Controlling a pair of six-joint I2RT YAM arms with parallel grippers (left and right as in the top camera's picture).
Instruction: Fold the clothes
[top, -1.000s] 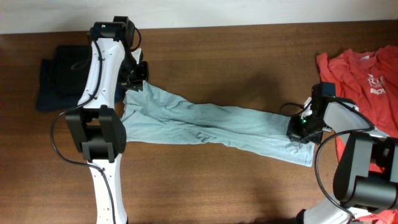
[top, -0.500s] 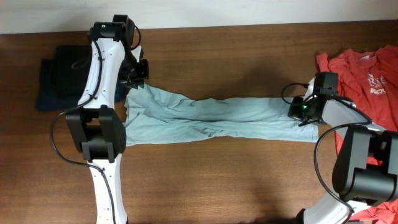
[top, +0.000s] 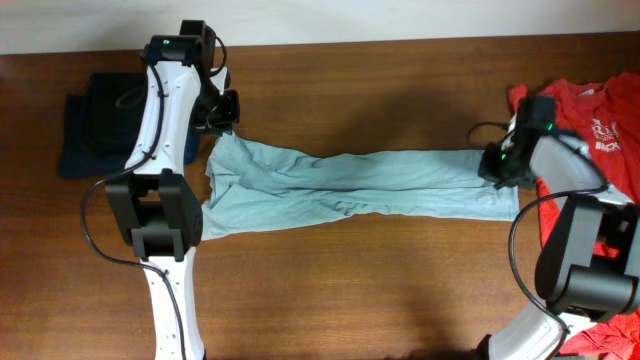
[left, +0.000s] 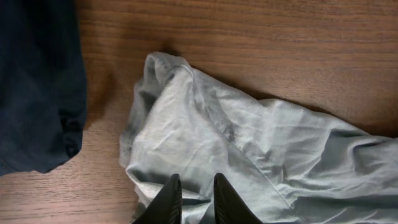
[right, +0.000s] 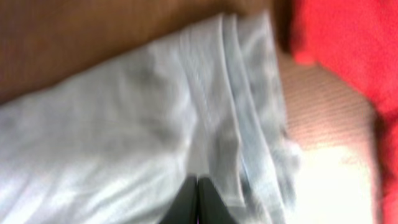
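Pale grey-blue T-shirt (top: 350, 185): lies on the brown tabletop (top: 380, 290), drawn out into a long, narrow, creased band running left to right across the middle. Its left end is wider and bunched, with a raised fold at the far corner (left: 165, 65). Its right end is a layered, folded edge (right: 249, 93).

Left fingers (top: 222, 128): positioned at the upper left corner of the shirt. In the wrist view the two dark fingers (left: 168, 202) stand close together with a narrow gap, and pale cloth shows in that gap. Whether they clamp the cloth or only stand over it cannot be told.

Right fingers (top: 495, 172): at the shirt's right end. In the wrist view, which is blurred, they are pressed together (right: 196, 202) and pinch the pale cloth just inside its folded edge.

Dark navy garment (top: 95, 130): heaped at the far left of the tabletop, just beside the shirt's left end, with a strip of bare wood between them (left: 37, 81).

Red-orange T-shirt (top: 590, 120): spread at the right edge, white print visible, close to the pale shirt's right end (right: 348, 62).
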